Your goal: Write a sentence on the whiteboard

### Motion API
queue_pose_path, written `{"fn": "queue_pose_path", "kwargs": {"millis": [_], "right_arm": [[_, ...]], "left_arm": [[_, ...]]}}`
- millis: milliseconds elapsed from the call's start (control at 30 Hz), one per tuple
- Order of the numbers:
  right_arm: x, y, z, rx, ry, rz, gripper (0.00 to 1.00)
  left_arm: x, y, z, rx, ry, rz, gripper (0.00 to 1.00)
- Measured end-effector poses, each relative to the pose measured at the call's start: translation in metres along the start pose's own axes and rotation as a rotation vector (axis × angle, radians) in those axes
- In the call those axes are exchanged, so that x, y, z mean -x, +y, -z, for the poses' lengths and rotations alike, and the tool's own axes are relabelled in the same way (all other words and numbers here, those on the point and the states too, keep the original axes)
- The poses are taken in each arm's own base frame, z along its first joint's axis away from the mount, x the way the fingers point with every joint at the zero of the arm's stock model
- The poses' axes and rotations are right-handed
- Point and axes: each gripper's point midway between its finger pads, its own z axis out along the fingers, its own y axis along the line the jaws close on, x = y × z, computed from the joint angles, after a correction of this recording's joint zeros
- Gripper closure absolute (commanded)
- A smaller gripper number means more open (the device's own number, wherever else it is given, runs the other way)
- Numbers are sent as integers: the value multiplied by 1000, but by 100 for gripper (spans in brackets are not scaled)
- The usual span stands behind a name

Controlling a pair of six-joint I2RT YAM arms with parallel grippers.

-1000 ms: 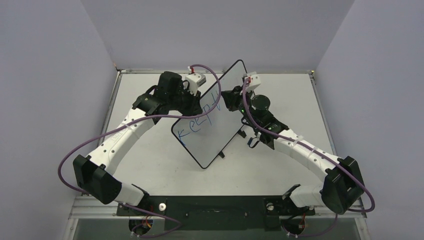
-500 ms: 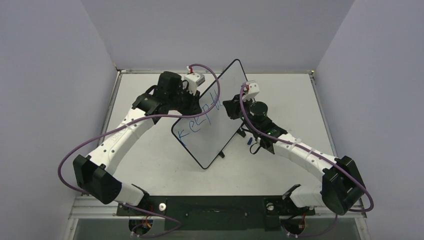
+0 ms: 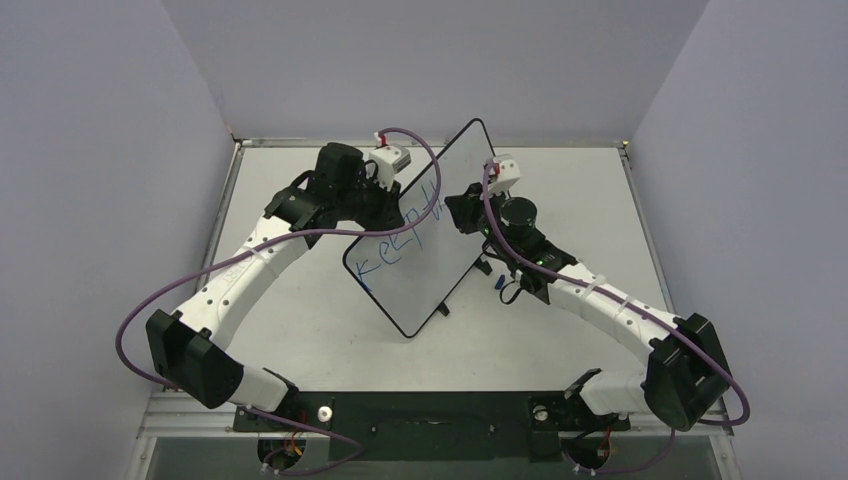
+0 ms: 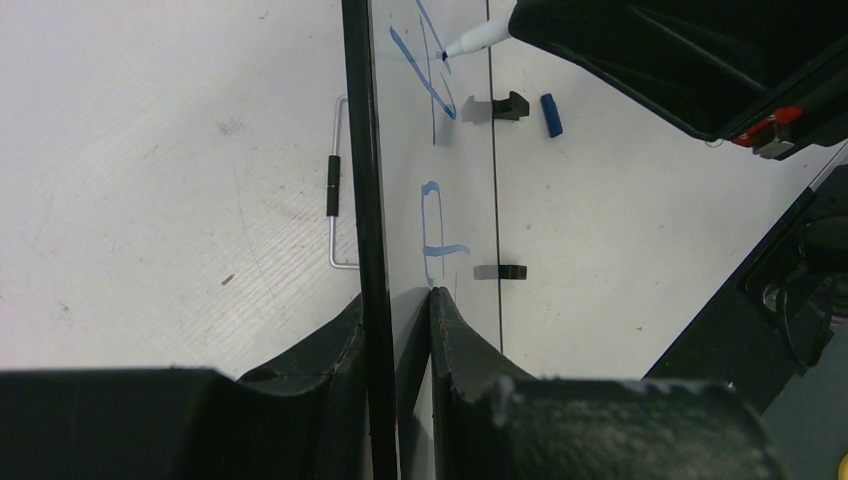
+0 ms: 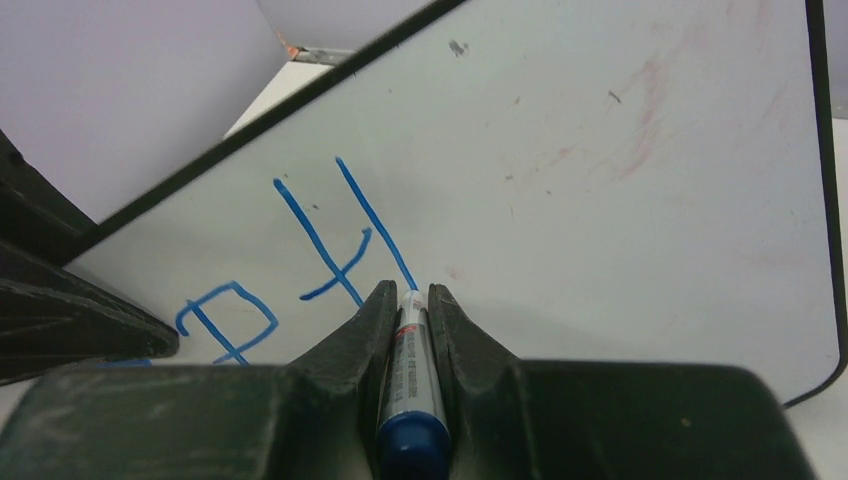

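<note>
The whiteboard (image 3: 440, 270) stands tilted up off the table, its upper left rim clamped by my left gripper (image 3: 392, 200); in the left wrist view the jaws (image 4: 398, 300) are shut on its black rim (image 4: 358, 150). The sentence (image 3: 400, 235) in blue reads "Keep t" plus one long stroke, seen close in the right wrist view (image 5: 330, 235). My right gripper (image 5: 408, 295) is shut on a marker pen (image 5: 408, 370) with a blue end. Its tip touches the board at the bottom of the last stroke, and also shows in the left wrist view (image 4: 470, 42).
A blue marker cap (image 3: 499, 284) lies on the table right of the board, also in the left wrist view (image 4: 551, 114). The board's black feet (image 4: 513, 104) and a wire stand (image 4: 336, 225) show behind it. Walls enclose the table on three sides.
The right gripper moved down the board and back up slightly, drawing a new long stroke after the "t". The left arm and the board have stayed still.
</note>
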Motion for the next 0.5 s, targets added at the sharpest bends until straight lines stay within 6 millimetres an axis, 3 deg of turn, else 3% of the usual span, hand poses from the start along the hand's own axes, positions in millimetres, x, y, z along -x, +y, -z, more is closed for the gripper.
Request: {"fn": "queue_pose_path", "kwargs": {"millis": [267,500], "right_arm": [[33,11,-3,21,-64,-10,100],[42,11,-7,8,-84,-11,100]], "left_arm": [[1,-2,0,-14,-3,-12,100],[1,-2,0,-14,-3,-12,100]]}}
